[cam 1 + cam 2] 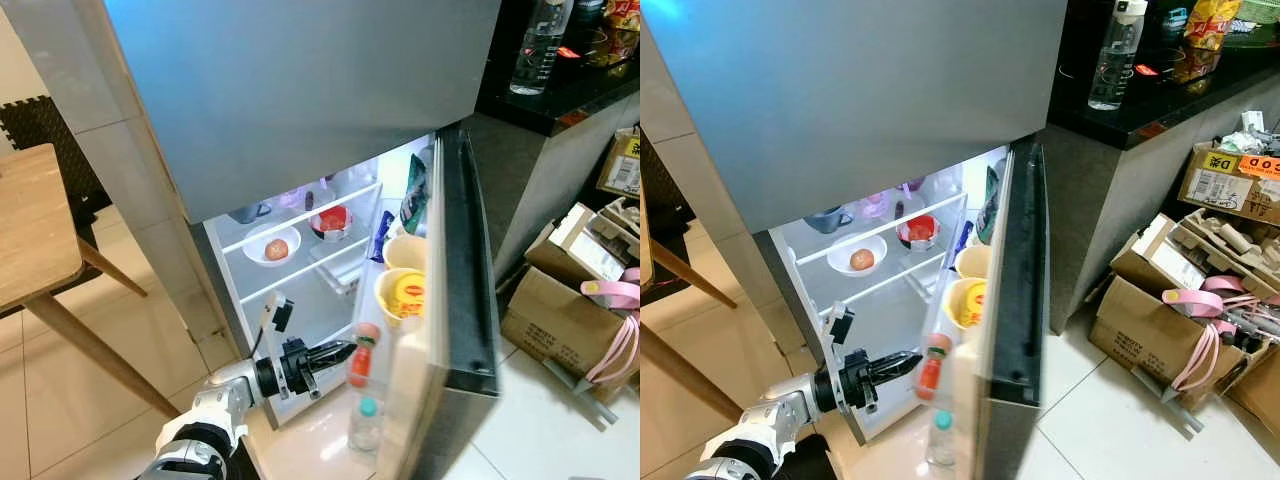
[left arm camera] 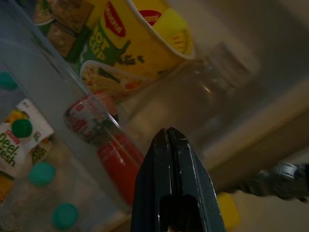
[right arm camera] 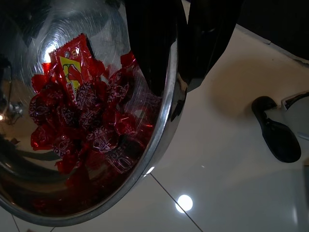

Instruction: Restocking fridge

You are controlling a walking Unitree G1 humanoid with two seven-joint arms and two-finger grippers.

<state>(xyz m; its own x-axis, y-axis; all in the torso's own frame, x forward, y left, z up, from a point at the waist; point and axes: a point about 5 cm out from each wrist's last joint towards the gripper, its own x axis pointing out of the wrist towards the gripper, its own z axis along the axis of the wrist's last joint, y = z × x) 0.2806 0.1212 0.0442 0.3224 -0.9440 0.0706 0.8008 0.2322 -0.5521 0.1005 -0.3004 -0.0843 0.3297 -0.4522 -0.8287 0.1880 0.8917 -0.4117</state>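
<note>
The fridge's lower compartment stands open, its door (image 1: 465, 300) swung out to the right. In the door racks are a yellow noodle cup (image 1: 403, 295), a red-labelled bottle (image 1: 362, 365) and a clear bottle with a teal cap (image 1: 366, 425). My left gripper (image 1: 348, 351) is shut and empty, its tips pointing at the red bottle (image 2: 118, 164) from just beside it. In the right wrist view my right gripper (image 3: 181, 72) is shut on the rim of a steel bowl (image 3: 159, 145) of red-wrapped sweets, held above the tiled floor.
The fridge shelves hold a white plate with a round fruit (image 1: 272, 247), a red-filled bowl (image 1: 332, 220) and a mug (image 1: 250, 212). A wooden table (image 1: 30, 220) stands to the left. Cardboard boxes (image 1: 560, 320) crowd the floor at right, under a dark counter (image 1: 560, 100).
</note>
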